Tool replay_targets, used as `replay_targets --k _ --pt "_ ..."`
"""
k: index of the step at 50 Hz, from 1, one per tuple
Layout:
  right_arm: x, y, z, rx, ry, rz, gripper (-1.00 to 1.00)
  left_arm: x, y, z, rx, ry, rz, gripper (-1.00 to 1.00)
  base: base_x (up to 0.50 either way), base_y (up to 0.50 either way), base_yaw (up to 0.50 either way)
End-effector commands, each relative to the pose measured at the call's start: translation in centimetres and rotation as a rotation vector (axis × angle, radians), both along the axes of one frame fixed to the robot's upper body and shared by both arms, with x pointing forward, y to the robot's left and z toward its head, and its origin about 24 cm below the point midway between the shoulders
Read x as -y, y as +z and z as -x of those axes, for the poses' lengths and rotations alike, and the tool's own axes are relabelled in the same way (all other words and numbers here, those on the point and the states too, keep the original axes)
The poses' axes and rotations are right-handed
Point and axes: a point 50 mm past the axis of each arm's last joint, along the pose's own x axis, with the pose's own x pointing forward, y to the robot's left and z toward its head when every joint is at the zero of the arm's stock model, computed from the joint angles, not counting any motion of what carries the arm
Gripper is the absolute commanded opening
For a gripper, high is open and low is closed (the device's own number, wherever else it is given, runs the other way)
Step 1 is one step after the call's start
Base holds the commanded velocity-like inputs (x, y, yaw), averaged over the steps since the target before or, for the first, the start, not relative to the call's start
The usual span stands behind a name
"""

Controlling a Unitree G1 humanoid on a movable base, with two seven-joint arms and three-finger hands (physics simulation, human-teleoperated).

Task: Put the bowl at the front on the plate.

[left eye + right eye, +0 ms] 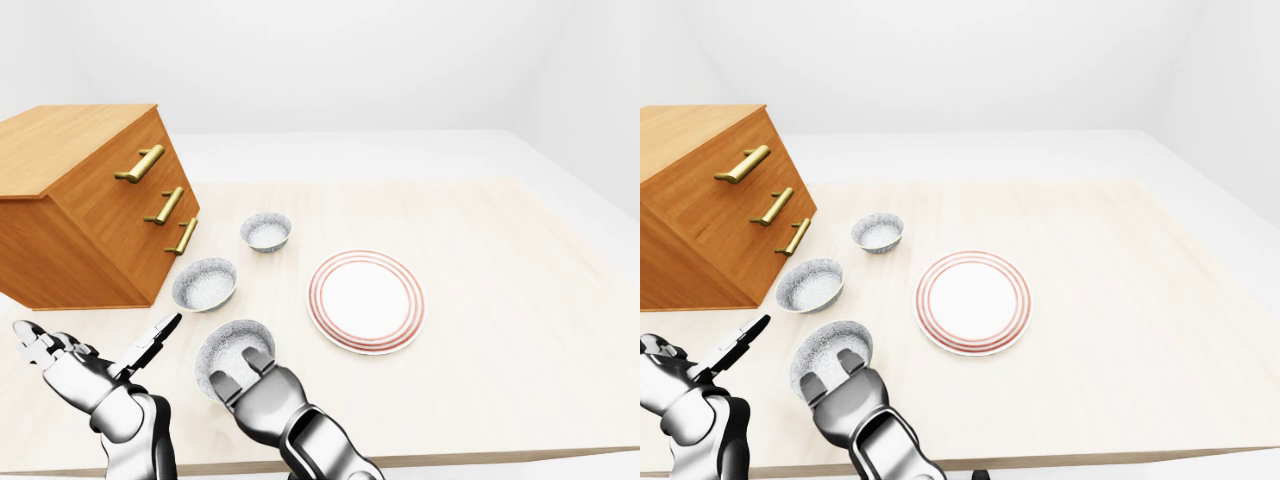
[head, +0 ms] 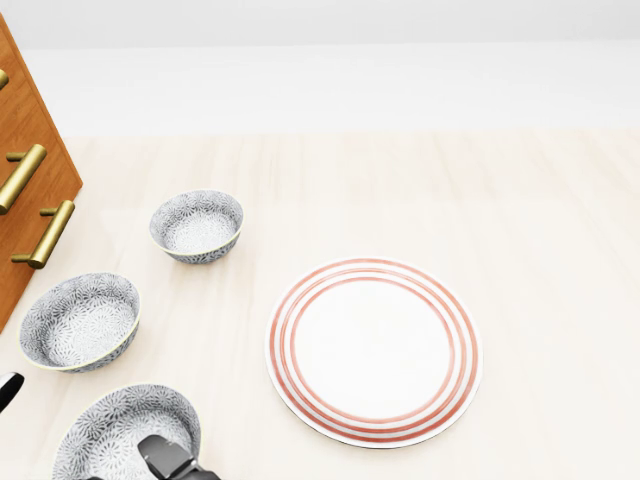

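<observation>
Three grey patterned bowls stand in a row left of the red-ringed white plate [image 2: 373,350]. The lowest bowl [image 2: 118,428] sits on the table near the bottom left of the head view, apart from the plate. My right hand [image 1: 243,372] reaches up from the bottom edge. Its two straight fingers [image 2: 165,457] lie over the bowl's near rim into the hollow, and the thumb is hidden. My left hand [image 1: 95,350] hovers open with spread fingers left of that bowl, not touching it.
The middle bowl [image 2: 80,322] and the top bowl [image 2: 197,226] stand further up the row. A wooden dresser [image 1: 80,200] with brass handles sits on the table at the left. The table's near edge [image 1: 480,458] runs just below the hands.
</observation>
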Motion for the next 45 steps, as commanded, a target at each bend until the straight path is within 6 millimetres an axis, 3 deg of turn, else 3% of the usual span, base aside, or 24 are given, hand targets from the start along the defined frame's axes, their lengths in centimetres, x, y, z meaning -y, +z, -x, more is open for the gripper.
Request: replay_targets --k 1,45 --pt "0.3 -0.6 0.0 -0.030 -0.005 0.013 1.00 0.0 -0.1 -0.1 -0.002 0.000 0.000 1.00 0.00 0.00 0.00" --pt "0.2 -1.5 -3.2 -0.116 -0.061 0.011 1.00 0.0 -0.1 -0.2 0.002 -0.005 -0.002 1.00 0.00 0.00 0.00"
